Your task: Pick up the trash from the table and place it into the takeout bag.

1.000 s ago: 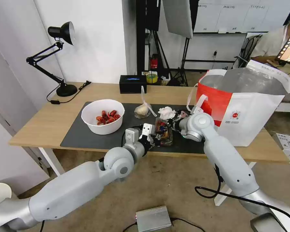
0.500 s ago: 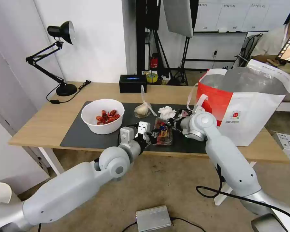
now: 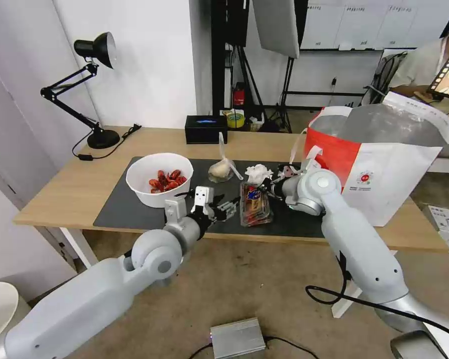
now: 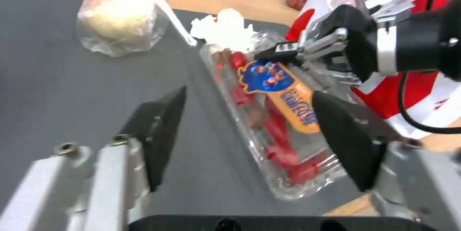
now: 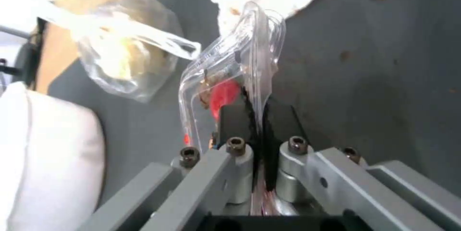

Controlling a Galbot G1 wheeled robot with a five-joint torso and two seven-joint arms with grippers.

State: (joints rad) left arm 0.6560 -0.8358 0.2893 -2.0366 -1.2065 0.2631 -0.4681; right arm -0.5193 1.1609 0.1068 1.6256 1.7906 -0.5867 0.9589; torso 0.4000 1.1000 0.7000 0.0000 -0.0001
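Since a second ago our left tool [image 3: 228,208] backed off the clamshell [image 3: 255,205], fingers spread wide. Our right tool [image 3: 265,188] is clenched on its rim, above the tabletop [image 3: 65,194].

Visible left of the right arm's wrist in the head view: the right gripper [image 3: 265,188] fingertips and the far edge of the clamshell [image 3: 255,204]. Printed words on the clamshell label [image 4: 283,90] blurred, not readable. Takeout bag [image 3: 384,169] cut at the right edge of the head view, bottom of the foil inside not visible. White bowl [image 5: 43,159] cut by the edge of the right wrist view, contents hidden. Beige lump inside the knotted bag [image 4: 117,20] too blurred to identify.
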